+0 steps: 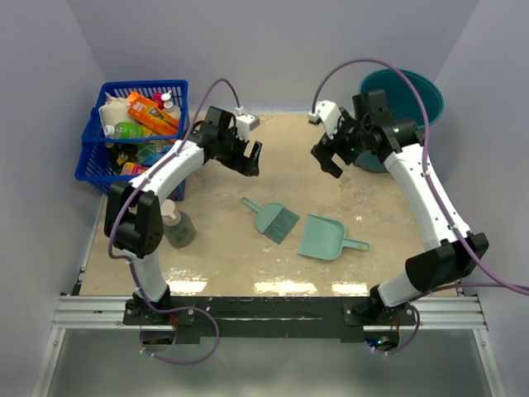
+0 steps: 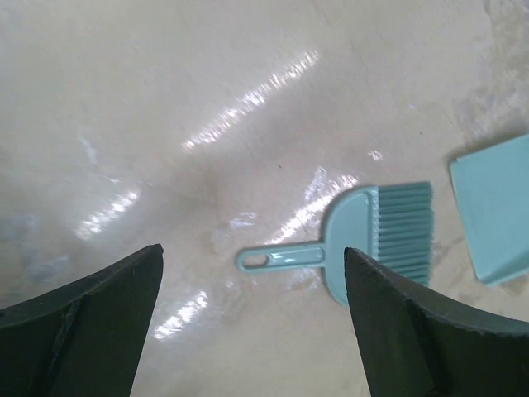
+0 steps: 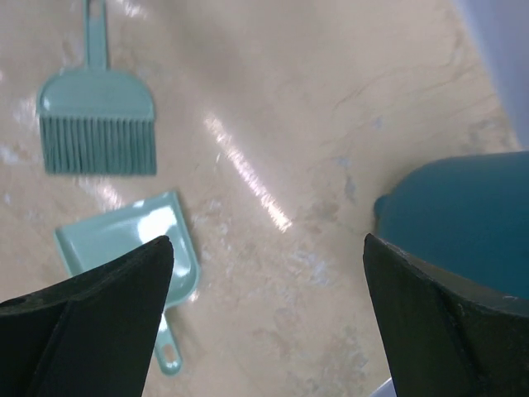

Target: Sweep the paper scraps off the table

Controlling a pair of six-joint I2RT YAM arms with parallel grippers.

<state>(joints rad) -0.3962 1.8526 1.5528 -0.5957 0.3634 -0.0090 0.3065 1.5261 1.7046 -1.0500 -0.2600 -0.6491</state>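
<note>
No paper scraps show on the sandy beige table [image 1: 248, 265] in any view. A teal hand brush [image 1: 274, 220] [image 2: 364, 236] [image 3: 97, 120] lies flat mid-table, handle toward the back left. To its right lies the teal dustpan [image 1: 326, 238] [image 2: 494, 211] [image 3: 132, 240]. My left gripper [image 1: 250, 159] [image 2: 252, 248] hangs open above the table behind the brush, nothing between its fingers. The right gripper [image 1: 325, 160] [image 3: 269, 240] is open too, raised over the table beside the bucket, holding nothing.
A teal bucket [image 1: 402, 112] [image 3: 463, 223] stands at the table's back right corner. A blue plastic basket [image 1: 131, 141] full of bottles and packets sits at the back left. A small grey-green bottle [image 1: 179, 229] stands near the left arm's base.
</note>
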